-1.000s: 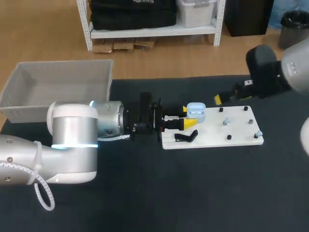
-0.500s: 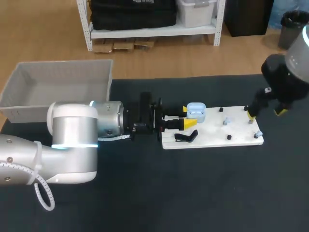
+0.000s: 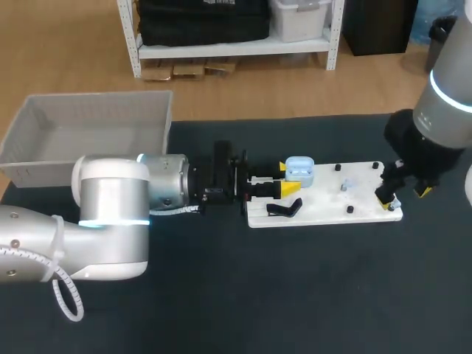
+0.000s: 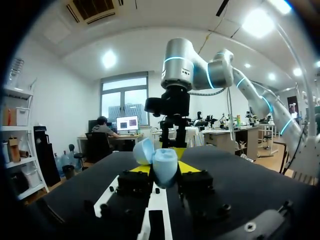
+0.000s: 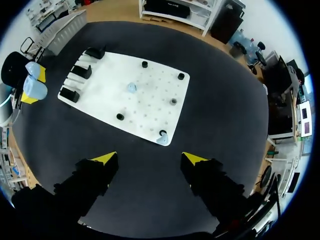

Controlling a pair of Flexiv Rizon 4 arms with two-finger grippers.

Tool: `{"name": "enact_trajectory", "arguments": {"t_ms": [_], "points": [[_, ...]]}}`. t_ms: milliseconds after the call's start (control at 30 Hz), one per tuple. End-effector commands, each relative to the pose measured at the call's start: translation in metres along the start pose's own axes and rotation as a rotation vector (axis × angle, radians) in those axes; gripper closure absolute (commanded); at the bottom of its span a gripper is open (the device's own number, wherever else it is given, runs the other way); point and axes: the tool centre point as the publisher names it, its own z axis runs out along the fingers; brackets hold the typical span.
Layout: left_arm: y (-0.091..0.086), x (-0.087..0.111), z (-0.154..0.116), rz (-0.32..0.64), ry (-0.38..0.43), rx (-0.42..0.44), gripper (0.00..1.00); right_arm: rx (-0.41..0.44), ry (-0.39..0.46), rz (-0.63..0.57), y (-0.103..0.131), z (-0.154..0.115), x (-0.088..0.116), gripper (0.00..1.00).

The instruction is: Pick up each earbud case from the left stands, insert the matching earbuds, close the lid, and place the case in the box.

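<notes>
The grey box (image 3: pixel 88 122) sits at the far left of the worktop (image 3: pixel 295 295), well apart from the rest. Our left claw (image 3: pixel 285 178) is clamped on the pale blue earbud case (image 3: pixel 299 170), a yellow tip on each side. The case's lid (image 4: pixel 143 150) is open, and it is held at the left end of the white board (image 3: pixel 324 210). We cannot tell whether it is clear of its stand. We judge that a hard push from above could twist the case in that grip.

Further right, one small earbud (image 5: pixel 131 87) lies mid-board and another (image 5: pixel 162 138) lies at the board's corner. Our right claw (image 5: pixel 148 159) hangs near the corner bud, fingers apart and empty. If it descends off-centre it could flick the bud off the edge or snag a black peg (image 5: pixel 120 116). A bud pinched askew might not seat in the case.
</notes>
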Motion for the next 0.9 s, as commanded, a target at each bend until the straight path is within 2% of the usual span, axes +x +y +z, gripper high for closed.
{"name": "enact_trajectory", "arguments": {"t_ms": [33,67,133,200,400,600,900], "points": [[-0.001,0.001,0.0,0.002,-0.004,-0.003,1.0,-0.028,-0.001,-0.009,-0.005,0.011,0.001,0.3],[-0.001,0.001,0.0,0.002,-0.004,-0.003,1.0,-0.028,-0.002,-0.014,-0.005,0.013,0.001,0.32],[-0.001,0.001,0.0,0.002,-0.004,-0.003,1.0,-0.035,-0.005,-0.02,-0.006,0.016,0.001,0.28],[-0.001,0.001,0.0,0.002,-0.004,-0.003,1.0,-0.038,-0.009,-0.031,-0.007,0.019,0.001,0.32],[-0.001,0.001,0.0,0.002,-0.004,-0.003,1.0,-0.029,-0.023,-0.074,-0.007,0.026,0.0,0.34],[-0.001,0.001,0.0,0.002,-0.004,-0.003,1.0,-0.022,-0.022,-0.089,-0.011,0.033,-0.002,0.51],[-0.001,0.001,0.0,0.002,-0.004,-0.003,1.0,-0.017,-0.027,-0.101,-0.011,0.041,-0.005,0.53]]}}
